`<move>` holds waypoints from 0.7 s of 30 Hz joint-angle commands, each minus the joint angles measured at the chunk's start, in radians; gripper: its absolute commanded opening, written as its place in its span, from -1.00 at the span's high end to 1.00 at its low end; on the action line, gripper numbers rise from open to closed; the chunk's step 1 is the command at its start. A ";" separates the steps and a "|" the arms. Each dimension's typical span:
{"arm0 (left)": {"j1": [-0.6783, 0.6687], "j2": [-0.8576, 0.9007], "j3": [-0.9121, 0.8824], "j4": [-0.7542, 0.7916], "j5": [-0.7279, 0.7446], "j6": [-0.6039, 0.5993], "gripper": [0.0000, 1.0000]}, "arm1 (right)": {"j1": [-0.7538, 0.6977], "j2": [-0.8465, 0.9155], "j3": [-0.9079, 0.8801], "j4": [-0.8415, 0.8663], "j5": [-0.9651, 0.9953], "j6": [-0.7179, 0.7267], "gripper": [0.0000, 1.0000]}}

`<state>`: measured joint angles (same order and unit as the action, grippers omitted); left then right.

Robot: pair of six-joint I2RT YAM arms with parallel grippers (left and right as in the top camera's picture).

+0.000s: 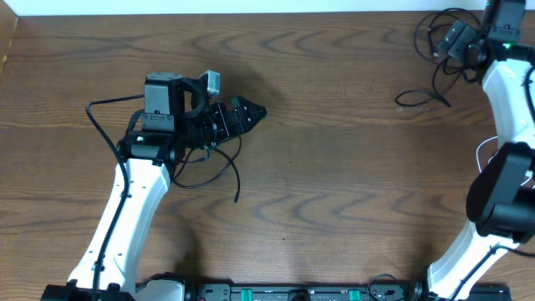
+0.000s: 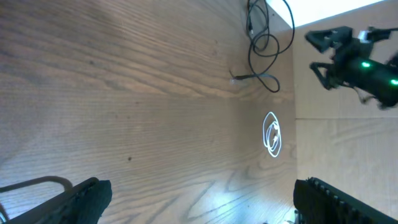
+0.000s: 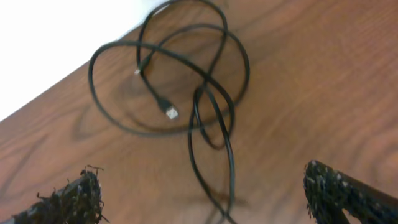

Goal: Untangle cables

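One black cable (image 3: 186, 81) lies in loose crossed loops at the table's far right corner, also in the overhead view (image 1: 435, 71) and the left wrist view (image 2: 264, 50). My right gripper (image 3: 211, 199) (image 1: 447, 40) hovers open over it, with a strand running between its fingers (image 3: 78, 199) untouched. A small white cable (image 2: 272, 134) lies coiled nearer the right arm, partly hidden by it from overhead (image 1: 479, 153). Another black cable (image 1: 235, 188) lies partly under my left arm. My left gripper (image 1: 249, 113) (image 2: 202, 208) is open and empty, pointing right.
The table's far edge (image 1: 251, 13) meets a white surface just behind the black loops. The right arm (image 2: 360, 65) stands over the far right corner. The left arm's own thicker black cable (image 1: 100, 125) arcs beside its wrist.
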<state>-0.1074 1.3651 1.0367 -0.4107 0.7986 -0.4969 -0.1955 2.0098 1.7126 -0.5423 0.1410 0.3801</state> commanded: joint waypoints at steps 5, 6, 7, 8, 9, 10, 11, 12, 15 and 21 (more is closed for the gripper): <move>-0.001 -0.013 0.002 0.001 -0.003 0.010 -0.96 | 0.073 -0.216 0.001 -0.230 -0.035 0.033 -0.99; -0.001 -0.013 0.002 0.001 -0.002 0.010 -0.96 | 0.098 -0.250 0.001 -0.345 -0.062 0.128 -0.99; -0.001 -0.013 0.002 0.001 -0.003 0.010 -0.95 | 0.106 -0.252 0.001 -0.403 -0.085 0.180 -0.98; -0.001 -0.013 0.002 0.001 -0.003 0.010 -0.95 | 0.114 -0.251 0.000 -0.450 -0.105 0.207 -0.98; -0.001 -0.013 0.002 0.001 -0.003 0.010 -0.95 | 0.126 -0.244 -0.010 -0.497 -0.116 0.222 -0.99; -0.001 -0.013 0.002 0.001 -0.003 0.010 -0.95 | 0.136 -0.239 -0.023 -0.533 -0.115 0.247 -0.99; -0.001 -0.013 0.002 0.001 -0.003 0.010 -0.96 | 0.147 -0.232 -0.042 -0.556 -0.114 0.285 -0.98; -0.001 -0.013 0.002 0.001 -0.003 0.010 -0.95 | 0.158 -0.227 -0.069 -0.561 -0.114 0.323 -0.98; -0.001 -0.013 0.002 0.001 -0.003 0.010 -0.95 | 0.188 -0.224 -0.193 -0.475 -0.069 0.448 -0.99; -0.001 -0.013 0.002 0.001 -0.003 0.010 -0.95 | 0.195 -0.224 -0.440 -0.134 -0.017 0.581 -0.79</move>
<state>-0.1074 1.3651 1.0367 -0.4110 0.7986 -0.4969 -0.0025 1.7813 1.3556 -0.7696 0.0719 0.8360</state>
